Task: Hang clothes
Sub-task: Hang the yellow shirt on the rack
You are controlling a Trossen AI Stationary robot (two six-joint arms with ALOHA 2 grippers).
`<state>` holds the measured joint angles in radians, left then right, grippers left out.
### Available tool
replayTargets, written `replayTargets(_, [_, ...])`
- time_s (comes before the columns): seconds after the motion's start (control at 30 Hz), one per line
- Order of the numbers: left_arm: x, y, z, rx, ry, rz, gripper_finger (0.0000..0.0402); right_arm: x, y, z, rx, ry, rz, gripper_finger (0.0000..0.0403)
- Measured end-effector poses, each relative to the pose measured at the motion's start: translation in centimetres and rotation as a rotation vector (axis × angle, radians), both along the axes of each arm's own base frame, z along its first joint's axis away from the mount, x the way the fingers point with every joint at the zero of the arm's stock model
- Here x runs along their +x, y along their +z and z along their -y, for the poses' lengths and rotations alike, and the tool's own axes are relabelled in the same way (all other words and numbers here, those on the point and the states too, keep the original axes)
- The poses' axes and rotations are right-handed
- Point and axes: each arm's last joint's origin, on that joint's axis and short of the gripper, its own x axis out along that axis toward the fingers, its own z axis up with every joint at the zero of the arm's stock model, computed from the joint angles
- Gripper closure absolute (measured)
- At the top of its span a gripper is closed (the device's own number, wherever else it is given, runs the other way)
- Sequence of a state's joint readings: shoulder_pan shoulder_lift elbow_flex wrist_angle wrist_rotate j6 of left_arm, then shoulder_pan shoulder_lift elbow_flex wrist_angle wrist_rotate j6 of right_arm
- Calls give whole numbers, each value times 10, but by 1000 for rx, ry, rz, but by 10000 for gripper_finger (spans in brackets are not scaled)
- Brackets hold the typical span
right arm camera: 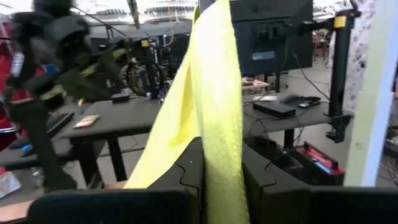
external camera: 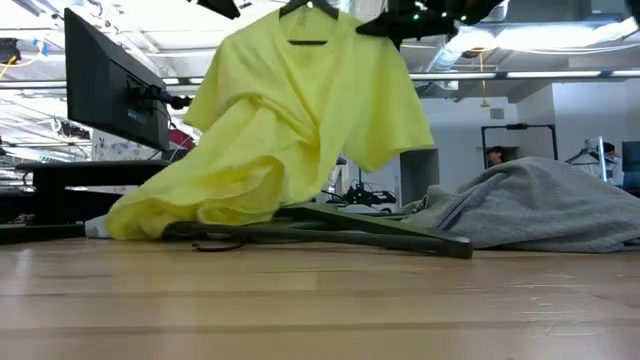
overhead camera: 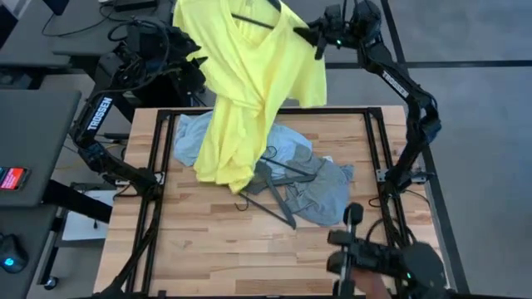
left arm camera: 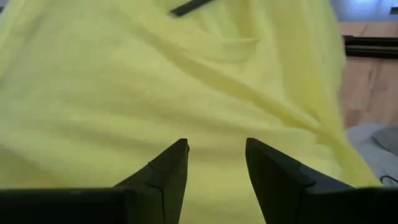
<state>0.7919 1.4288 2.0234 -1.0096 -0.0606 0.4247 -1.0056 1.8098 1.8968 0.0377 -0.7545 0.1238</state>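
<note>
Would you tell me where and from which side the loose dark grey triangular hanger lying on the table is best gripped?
Probably its long straight bar, taken from above. That end of the dark grey hanger lies in the open, partly over the grey T-shirt, so fingers can straddle it. The hook end sits beside the neon-yellow T-shirt.

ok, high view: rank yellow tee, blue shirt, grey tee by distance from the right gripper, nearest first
1. yellow T-shirt: pinched in the right gripper, far edge.
2. pale blue shirt: table's left, under the yellow.
3. grey T-shirt: table's middle-right; close to the blue shirt's rank, hard to call.
</note>
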Motion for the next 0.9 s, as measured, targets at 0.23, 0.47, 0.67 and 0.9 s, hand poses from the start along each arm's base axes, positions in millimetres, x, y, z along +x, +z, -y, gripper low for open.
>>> replayTargets(0.23, [-1, -4, 1, -49, 14, -12, 257, -4, 4, 38, -6, -53, 4, 370])
replayTargets(0.47, [-1, -5, 1, -58, 13, -21, 257, -7, -1, 54, -1, -58, -10, 370])
replayTargets(0.67, [-1, -6, 1, -60, 14, -22, 257, -5, -9, 58, 22, -77, -44, 370])
replayTargets(0.9, [-2, -8, 2, -79, 19, -34, 257, -13, -7, 62, 3, -97, -37, 370])
